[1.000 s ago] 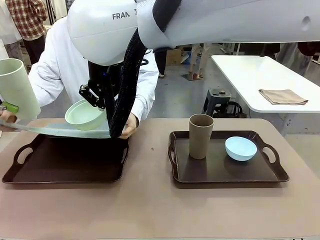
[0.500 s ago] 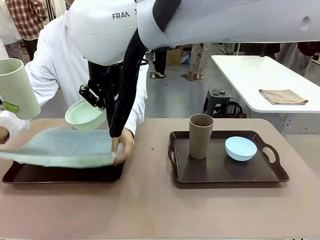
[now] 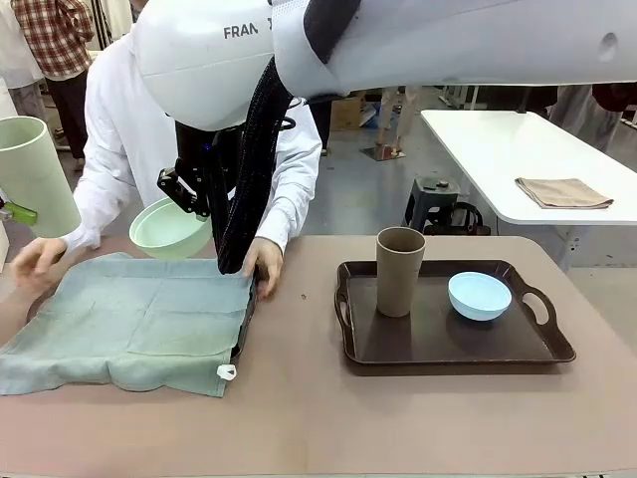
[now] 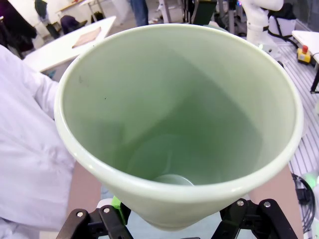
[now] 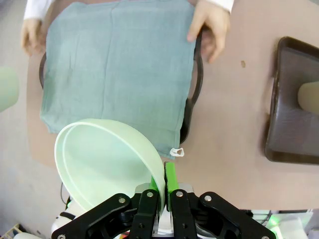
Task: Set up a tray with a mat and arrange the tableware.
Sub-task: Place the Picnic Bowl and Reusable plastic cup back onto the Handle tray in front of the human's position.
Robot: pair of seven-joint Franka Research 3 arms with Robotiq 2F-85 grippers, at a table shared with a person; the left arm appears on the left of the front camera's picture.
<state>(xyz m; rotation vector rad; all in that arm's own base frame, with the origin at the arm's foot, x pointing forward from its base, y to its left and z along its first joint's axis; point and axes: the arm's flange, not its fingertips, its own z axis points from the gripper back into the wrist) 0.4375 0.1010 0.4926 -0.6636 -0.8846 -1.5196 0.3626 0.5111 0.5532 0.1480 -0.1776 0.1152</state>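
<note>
The blue-green mat (image 3: 129, 319) lies spread over the left tray (image 3: 245, 317), which it almost hides, and a person's hands (image 3: 264, 261) are beside its far corners. Held above the tray's far edge is a pale green bowl (image 3: 169, 227), with my right gripper (image 3: 189, 194) shut on its rim. From the right wrist, that gripper (image 5: 164, 181) pinches the bowl (image 5: 107, 164) over the mat (image 5: 117, 64). At the far left my left gripper (image 4: 169, 219) grips a tall pale green cup (image 4: 179, 124), also in the front view (image 3: 35, 174). The right tray (image 3: 453, 344) carries a brown cup (image 3: 399, 270) and a light blue bowl (image 3: 479, 295).
The person in a white coat leans over the table's far side behind the left tray. Bare table lies between the two trays and along the near edge. A white table (image 3: 498, 149) with a folded brown cloth (image 3: 563, 192) stands at the back right.
The person has brought the mat down from mid-air and spread it flat over the left tray. Both arms have stayed where they were with their cup and bowl.
</note>
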